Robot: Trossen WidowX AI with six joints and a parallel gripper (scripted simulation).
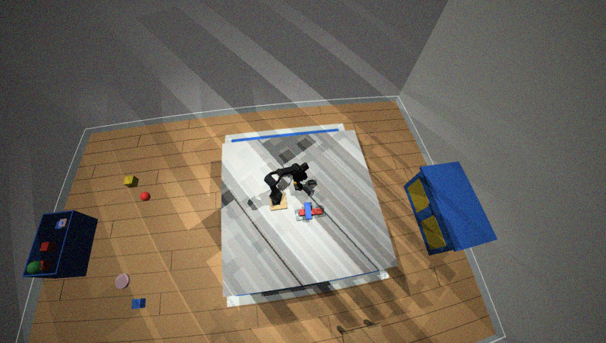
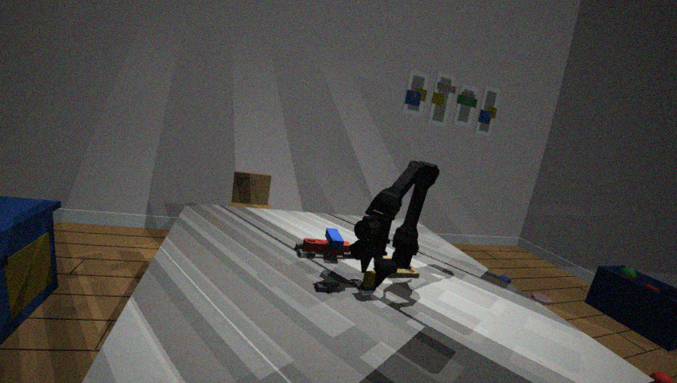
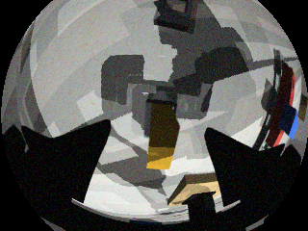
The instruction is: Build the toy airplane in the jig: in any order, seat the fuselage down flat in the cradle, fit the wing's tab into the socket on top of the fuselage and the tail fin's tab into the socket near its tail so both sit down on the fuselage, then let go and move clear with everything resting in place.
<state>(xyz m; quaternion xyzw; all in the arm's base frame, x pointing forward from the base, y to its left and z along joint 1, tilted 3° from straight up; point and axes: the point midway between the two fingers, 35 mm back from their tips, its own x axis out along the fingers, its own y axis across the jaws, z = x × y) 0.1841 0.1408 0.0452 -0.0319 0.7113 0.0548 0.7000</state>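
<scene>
Fuselage (image 1: pixel 316 211) (image 2: pixel 314 244) (image 3: pixel 276 126), red and blocky, lies in the jig on the pale-streaked counter (image 1: pixel 271 254) (image 2: pixel 247 327) (image 3: pixel 72 63), crossed by a blue bar-shaped wing (image 1: pixel 307 211) (image 2: pixel 334 238) (image 3: pixel 289 121); nearby, the black hand (image 1: pixel 304 184) (image 2: pixel 373 270) (image 3: pixel 160 129) spreads wide, gripping nothing, around the yellow, slab-sided fin (image 1: pixel 294 183) (image 2: pixel 369 278) (image 3: pixel 162 137).

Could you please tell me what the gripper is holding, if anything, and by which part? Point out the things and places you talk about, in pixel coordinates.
Nothing is held; the gripper (image 1: pixel 304 186) (image 2: pixel 369 271) (image 3: pixel 160 129) is open above the yellow fin (image 1: pixel 296 184) (image 2: pixel 369 278) (image 3: pixel 162 132).
</scene>
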